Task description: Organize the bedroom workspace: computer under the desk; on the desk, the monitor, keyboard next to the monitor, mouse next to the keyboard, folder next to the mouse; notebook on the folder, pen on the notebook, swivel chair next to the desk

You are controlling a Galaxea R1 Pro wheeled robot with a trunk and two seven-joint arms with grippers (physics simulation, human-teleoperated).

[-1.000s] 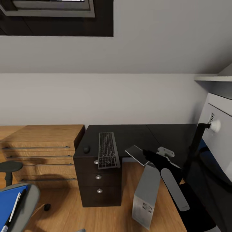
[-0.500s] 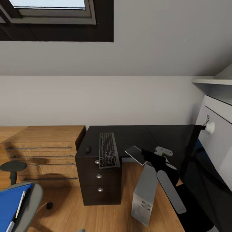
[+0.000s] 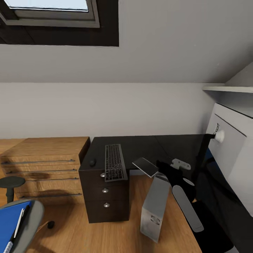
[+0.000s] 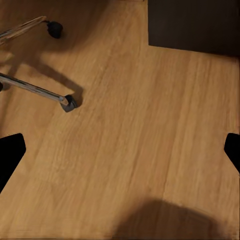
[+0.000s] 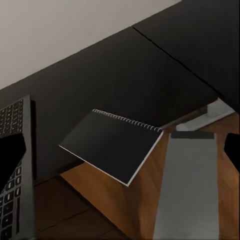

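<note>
Roughly at the desk's [image 3: 140,147] front edge, the right claw [image 5: 121,150] has its two dark tips wide apart. The black notebook [image 3: 144,167] lies between and just beyond them, partly on the desk. Whether it is clamped cannot be told. The notebook lies partly over the desk's front edge, just left of the top of the grey computer [image 3: 153,207]. The computer leans on the floor in front of the desk, not under it. On the desk's left end, the keyboard [image 3: 114,162] lies lengthwise front to back, overhanging the drawer unit. The mouse [image 3: 92,162] sits just beside it on the outer side. The left claw [image 4: 120,150] is spread apart over bare wooden floor in front of the desk, near a castor [image 4: 69,102]. Well off to the desk's left, the blue folder [image 3: 8,221] rests on the chair [image 3: 33,214] with a white pen [image 3: 18,223] on it. Judging by this, the folder lies leftward of the notebook, nearer the left arm.
</note>
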